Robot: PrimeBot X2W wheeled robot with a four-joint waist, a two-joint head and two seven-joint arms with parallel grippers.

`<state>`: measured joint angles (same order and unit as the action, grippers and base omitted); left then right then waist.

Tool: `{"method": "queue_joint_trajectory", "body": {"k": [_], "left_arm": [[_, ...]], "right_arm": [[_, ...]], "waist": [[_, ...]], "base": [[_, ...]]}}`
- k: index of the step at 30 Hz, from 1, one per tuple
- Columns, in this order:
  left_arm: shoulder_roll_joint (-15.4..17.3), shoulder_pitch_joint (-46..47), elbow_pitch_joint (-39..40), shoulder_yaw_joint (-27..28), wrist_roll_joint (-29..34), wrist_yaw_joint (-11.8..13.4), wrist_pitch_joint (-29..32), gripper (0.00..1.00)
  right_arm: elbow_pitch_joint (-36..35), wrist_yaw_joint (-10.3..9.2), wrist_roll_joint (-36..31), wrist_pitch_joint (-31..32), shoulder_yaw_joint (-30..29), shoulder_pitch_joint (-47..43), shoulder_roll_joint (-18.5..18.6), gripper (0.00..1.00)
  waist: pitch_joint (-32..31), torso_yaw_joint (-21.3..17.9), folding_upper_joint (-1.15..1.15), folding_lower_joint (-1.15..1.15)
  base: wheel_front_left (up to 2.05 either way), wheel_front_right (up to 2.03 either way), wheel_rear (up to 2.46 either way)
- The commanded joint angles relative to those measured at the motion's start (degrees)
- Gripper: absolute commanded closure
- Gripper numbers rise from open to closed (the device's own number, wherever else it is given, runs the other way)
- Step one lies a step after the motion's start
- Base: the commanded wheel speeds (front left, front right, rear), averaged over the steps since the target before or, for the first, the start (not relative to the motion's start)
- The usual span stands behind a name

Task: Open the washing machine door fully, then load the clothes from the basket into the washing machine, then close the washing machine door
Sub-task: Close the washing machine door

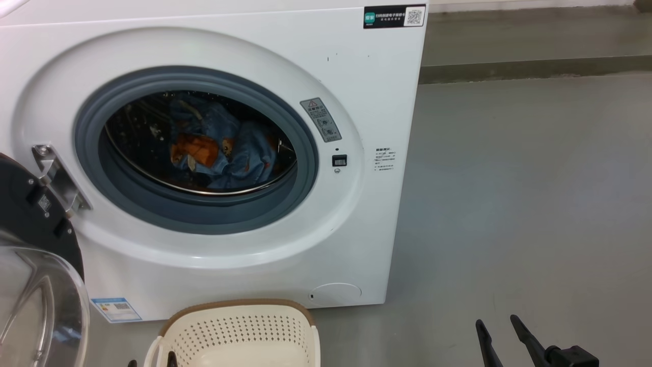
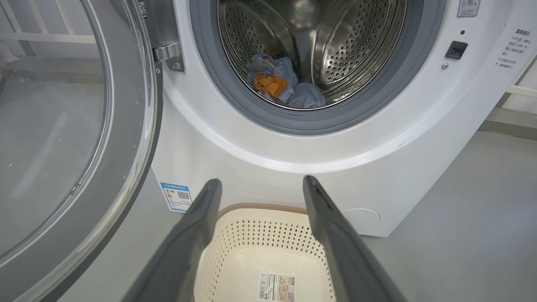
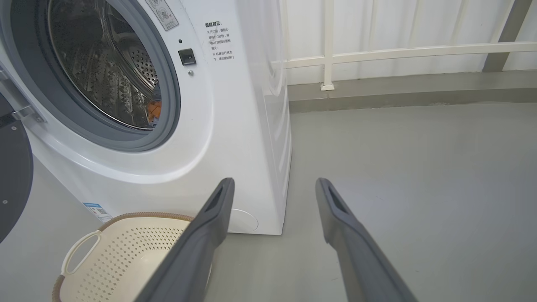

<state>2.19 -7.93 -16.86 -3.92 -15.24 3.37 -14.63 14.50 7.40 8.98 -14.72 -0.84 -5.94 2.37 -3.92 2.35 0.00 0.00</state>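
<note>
Black sticker (image 1: 395,16) at the top right corner of the washing machine (image 1: 356,76) front: I am seeing a green logo, white characters and a QR code, all resolving too small to read. A grey warning label (image 1: 320,120) lower on that front is showing a red triangle sign. Further right, a block of printed Chinese lines (image 3: 219,40) is running down the panel. A blue label (image 2: 177,196) near the bottom left is carrying a QR code. The sticker (image 2: 275,287) inside the basket (image 2: 235,251) is showing a barcode; I am making out no words.

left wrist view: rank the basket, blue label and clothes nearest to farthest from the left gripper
From the left gripper:
1. basket, right under the fingers.
2. blue label, low on the washing machine front.
3. clothes, deep in the drum, farthest.
</note>
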Motion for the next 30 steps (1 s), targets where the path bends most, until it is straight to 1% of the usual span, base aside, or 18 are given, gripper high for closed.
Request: {"method": "queue_joint_trajectory", "body": {"k": [1,7,20,25,30], "left_arm": [[0.82,1.6,0.94,1.85,0.69,0.64,-0.37,0.0],[0.8,1.78,0.82,1.95,0.83,0.75,-0.37,0.0],[0.76,1.81,1.63,2.46,1.38,1.09,-0.37,0.0],[0.74,1.91,1.88,2.69,1.52,1.1,-0.37,0.0],[0.73,1.79,2.08,2.78,1.52,1.2,-0.37,0.0]], "right_arm": [[-1.45,0.09,-0.77,-0.28,1.19,1.04,0.51,0.0],[-1.45,0.09,-0.58,-0.28,1.13,1.16,0.51,0.0],[-1.6,0.09,-0.22,-0.28,0.96,1.48,0.51,0.0],[-1.68,0.09,-0.17,-0.28,0.84,1.52,0.51,0.0],[-1.66,0.09,-0.13,-0.28,0.81,1.45,0.51,0.0]], "waist": [[0.08,0.06,0.0,0.0],[0.17,0.09,0.0,0.0],[0.58,0.25,0.0,0.0],[0.72,0.27,0.0,0.0],[0.72,0.28,0.0,0.0]], "base": [[-0.67,0.67,0.0],[-1.15,1.15,0.0],[-1.82,1.82,0.0],[-0.93,0.93,0.0],[-0.25,0.25,0.0]]}}
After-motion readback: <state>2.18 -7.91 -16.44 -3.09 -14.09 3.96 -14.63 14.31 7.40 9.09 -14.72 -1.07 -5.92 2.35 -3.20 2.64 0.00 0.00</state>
